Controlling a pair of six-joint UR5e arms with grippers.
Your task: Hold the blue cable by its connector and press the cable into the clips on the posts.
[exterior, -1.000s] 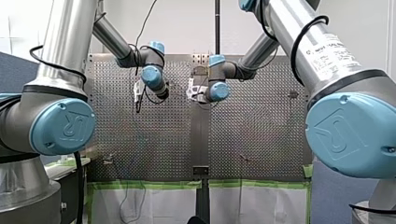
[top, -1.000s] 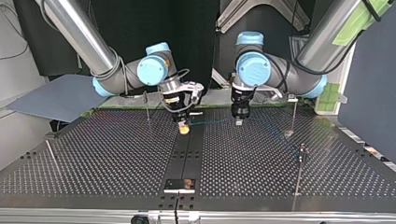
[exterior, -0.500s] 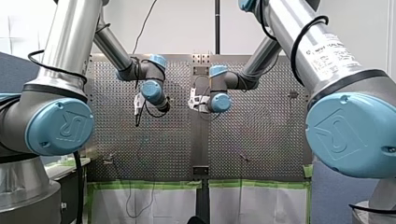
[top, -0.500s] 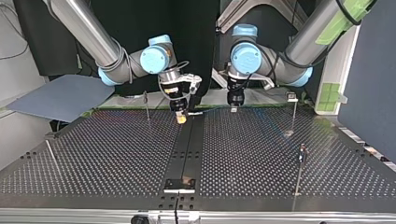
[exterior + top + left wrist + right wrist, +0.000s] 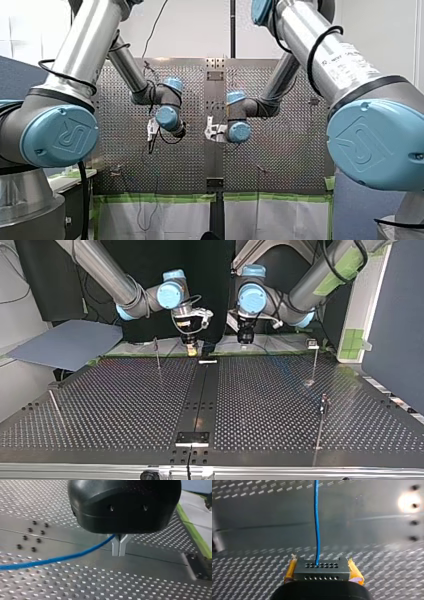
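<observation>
In the right wrist view my right gripper (image 5: pixel 322 562) is shut on a black connector block (image 5: pixel 322 571), its yellow pads (image 5: pixel 290 570) on either side. The blue cable (image 5: pixel 316 517) runs straight out of the block, away over the perforated table. In the left wrist view my left gripper (image 5: pixel 118 553) has its metal fingers shut on the blue cable (image 5: pixel 50 561), which trails off to one side. In the top view both grippers hang above the table's far edge, right gripper (image 5: pixel 191 349) at left, left gripper (image 5: pixel 245 338) at right. Thin posts (image 5: pixel 157 354) (image 5: pixel 314 360) (image 5: pixel 321 412) stand on the table.
A black strip (image 5: pixel 200 400) runs down the table's middle to a small metal plate (image 5: pixel 192 438). A grey-blue sheet (image 5: pixel 65 342) lies off the table at the top view's left. A slim rod (image 5: pixel 55 404) leans near the table's left edge in that view.
Both grippers have drawn back a little further towards the table's far edge in the top view, still side by side with the cable between them.
</observation>
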